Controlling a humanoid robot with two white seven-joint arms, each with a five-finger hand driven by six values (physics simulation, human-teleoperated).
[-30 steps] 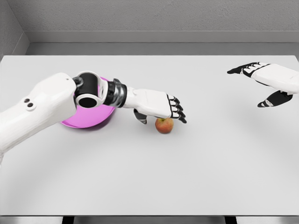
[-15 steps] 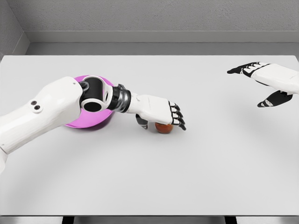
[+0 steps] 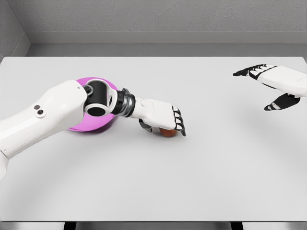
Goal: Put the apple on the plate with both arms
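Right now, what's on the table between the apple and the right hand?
Nothing: in the head view, only bare white table lies between the apple, under the left hand, and the open right hand.

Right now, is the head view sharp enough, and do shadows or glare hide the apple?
Head view: sharp, evenly lit, no glare; soft shadows only. The apple is mostly hidden by the left hand, not by shadow; the plate is partly behind the arm.

No text, label, brand, number or sign can be read anywhere — not on the arms, not on the table.
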